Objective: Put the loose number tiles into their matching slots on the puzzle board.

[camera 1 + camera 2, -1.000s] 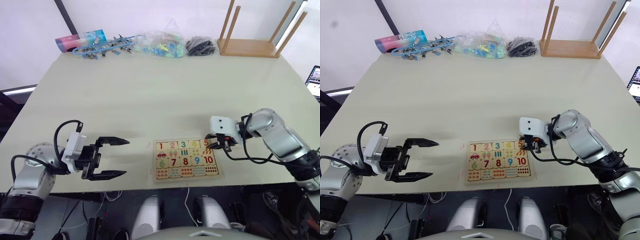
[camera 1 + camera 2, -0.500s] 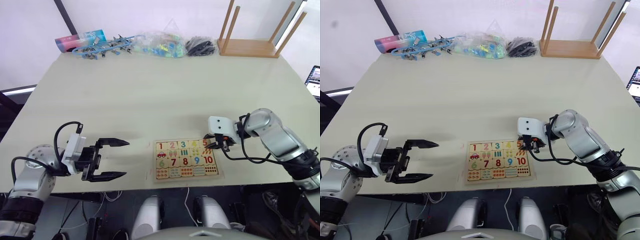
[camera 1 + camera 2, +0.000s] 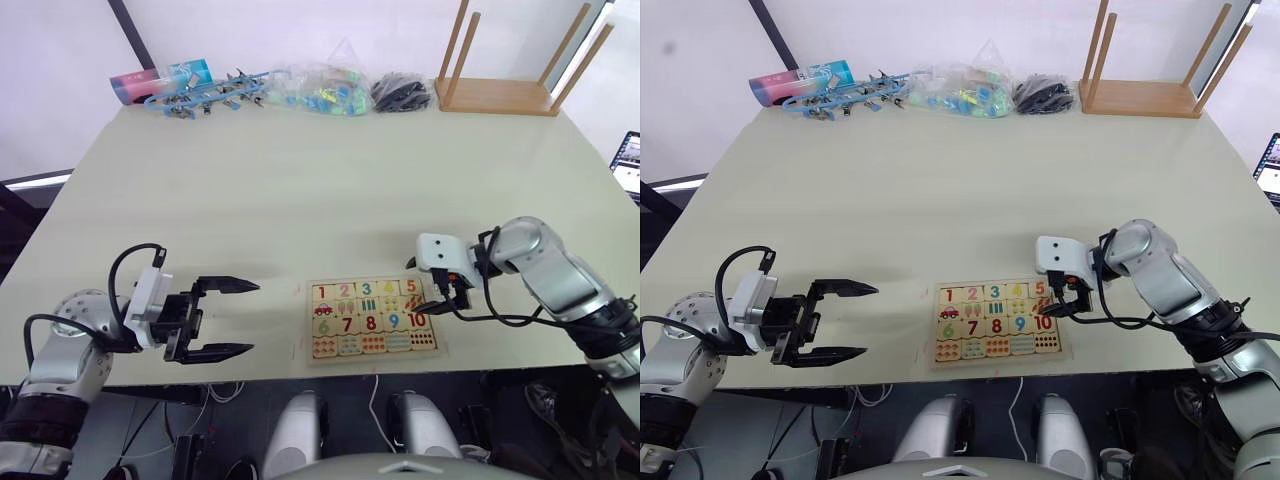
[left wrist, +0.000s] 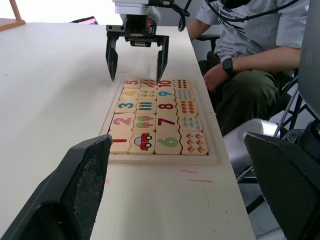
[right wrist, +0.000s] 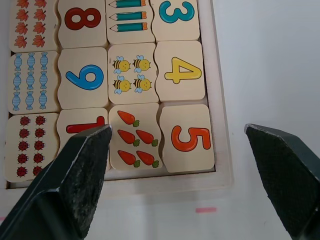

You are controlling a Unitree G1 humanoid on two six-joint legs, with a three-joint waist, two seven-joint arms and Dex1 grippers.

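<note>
1. Puzzle board (image 3: 373, 318) lies at the table's (image 3: 300, 190) near edge, every slot filled.
2. Orange 5 tile (image 5: 187, 138) sits seated directly under the right gripper (image 3: 434, 297), whose fingers are spread and empty.
3. Left gripper (image 3: 228, 317) hovers spread wide, well apart from the board.

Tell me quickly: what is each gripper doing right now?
Left gripper: open, holding nothing.
Right gripper: open, empty, above the puzzle board.
</note>
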